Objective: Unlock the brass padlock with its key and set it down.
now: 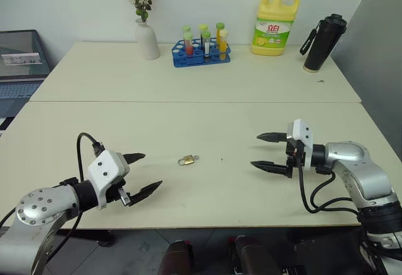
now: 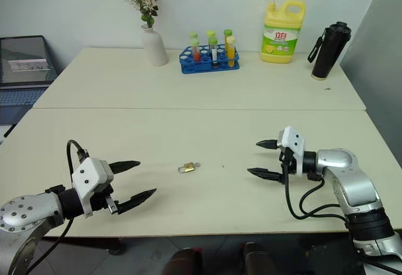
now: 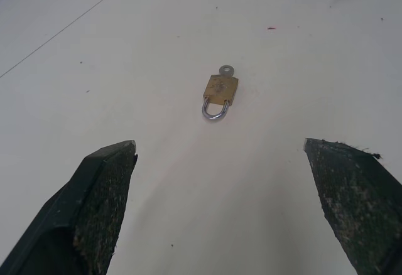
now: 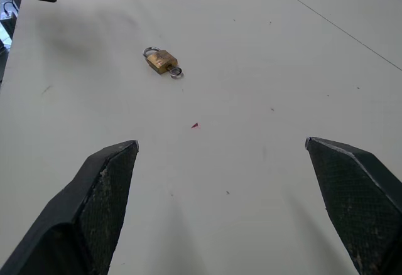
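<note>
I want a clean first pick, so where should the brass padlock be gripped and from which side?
Grip the brass padlock across its flat brass body, coming down from above: it lies flat, with the shackle at one end and the key in the other, so only the two long edges are free.

One small golden-brass padlock [image 1: 186, 160] with a silver shackle, one tiny silvery key [image 3: 225, 71] in its base, two black two-fingered claws, left [image 1: 139, 174] and right [image 1: 267, 152], two cream tables [image 1: 188, 80], one white vase [image 1: 148, 40], one blue tube rack [image 1: 201, 54], one yellow detergent bottle [image 1: 275, 25], one black flask [image 1: 323, 43], one laptop [image 1: 22, 61].
</note>
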`<action>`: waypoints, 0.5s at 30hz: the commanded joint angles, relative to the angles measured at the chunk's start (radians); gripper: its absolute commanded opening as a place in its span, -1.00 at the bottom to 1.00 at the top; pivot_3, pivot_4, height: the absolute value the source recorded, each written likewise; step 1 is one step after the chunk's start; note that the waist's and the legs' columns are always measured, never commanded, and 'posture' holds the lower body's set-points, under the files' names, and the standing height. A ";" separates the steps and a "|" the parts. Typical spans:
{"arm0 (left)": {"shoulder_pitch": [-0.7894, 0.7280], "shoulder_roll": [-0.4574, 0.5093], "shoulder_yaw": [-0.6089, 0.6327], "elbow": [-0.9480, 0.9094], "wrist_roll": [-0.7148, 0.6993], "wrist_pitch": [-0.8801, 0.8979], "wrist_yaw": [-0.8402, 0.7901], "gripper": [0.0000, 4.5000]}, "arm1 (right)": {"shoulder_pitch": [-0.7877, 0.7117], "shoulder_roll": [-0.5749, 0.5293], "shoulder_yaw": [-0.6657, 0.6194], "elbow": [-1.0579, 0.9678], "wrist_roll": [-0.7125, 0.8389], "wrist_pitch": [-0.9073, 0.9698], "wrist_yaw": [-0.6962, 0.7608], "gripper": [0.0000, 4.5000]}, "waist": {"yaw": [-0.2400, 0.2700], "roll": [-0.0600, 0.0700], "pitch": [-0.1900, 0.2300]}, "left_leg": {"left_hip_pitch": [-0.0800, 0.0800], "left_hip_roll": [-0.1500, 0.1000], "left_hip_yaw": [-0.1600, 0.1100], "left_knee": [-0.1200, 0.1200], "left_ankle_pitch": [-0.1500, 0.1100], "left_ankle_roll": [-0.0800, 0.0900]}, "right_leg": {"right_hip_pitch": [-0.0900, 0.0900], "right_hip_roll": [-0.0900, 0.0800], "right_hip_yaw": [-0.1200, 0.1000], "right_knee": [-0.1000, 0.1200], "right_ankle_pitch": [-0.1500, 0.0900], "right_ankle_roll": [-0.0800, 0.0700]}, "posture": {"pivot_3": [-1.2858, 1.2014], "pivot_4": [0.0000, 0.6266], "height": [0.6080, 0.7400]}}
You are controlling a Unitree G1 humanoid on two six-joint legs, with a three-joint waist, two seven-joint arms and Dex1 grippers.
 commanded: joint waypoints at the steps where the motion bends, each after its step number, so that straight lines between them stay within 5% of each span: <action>1: -0.010 -0.001 0.027 -0.039 -0.025 -0.003 0.000 1.00 | 0.009 -0.005 -0.008 0.000 0.004 -0.038 0.025 1.00 | 0.000 0.000 0.000 | 0.000 0.000 0.000 0.000 0.000 0.000 | 0.000 0.000 0.000 0.000 0.000 0.000 | 0.03 -0.52 1.00; 15: -0.035 -0.009 0.028 -0.017 -0.057 0.015 0.005 1.00 | 0.011 0.001 0.001 -0.027 -0.008 -0.020 0.010 1.00 | 0.000 0.000 0.000 | 0.000 0.000 0.000 0.000 0.000 0.000 | 0.000 0.000 0.000 0.000 0.000 0.000 | 0.03 -0.52 1.00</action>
